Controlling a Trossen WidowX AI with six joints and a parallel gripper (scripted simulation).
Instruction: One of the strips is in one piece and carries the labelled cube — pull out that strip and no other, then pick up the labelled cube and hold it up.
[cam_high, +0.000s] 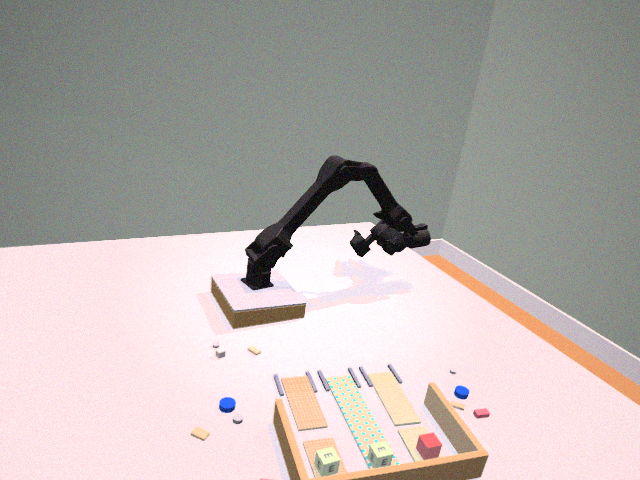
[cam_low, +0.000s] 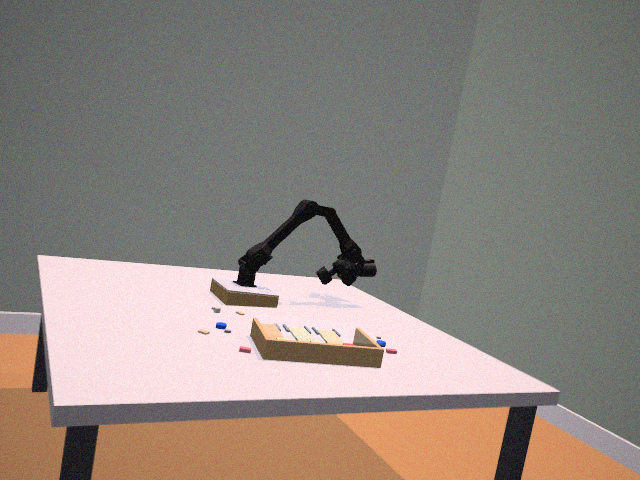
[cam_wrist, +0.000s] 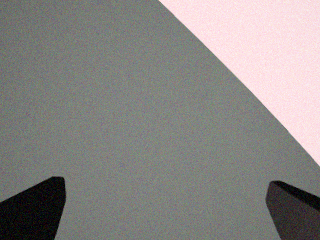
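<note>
Dotted strip (cam_high: 357, 413) unbroken in tray (cam_high: 465, 459), labelled cube (cam_high: 381, 453) on its near end; side strips split | exterior: arm (cam_low: 289, 229) hovers behind tray, well apart, pull not begun | wrist: jaws wide, hold nothing, see wall | next: descend to strip's far end.

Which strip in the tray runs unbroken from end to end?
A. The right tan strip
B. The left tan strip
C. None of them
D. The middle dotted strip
D: in the top view the dotted strip runs in one piece to an E cube, while the left strip and right strip each show a gap before a separate end piece.
</note>
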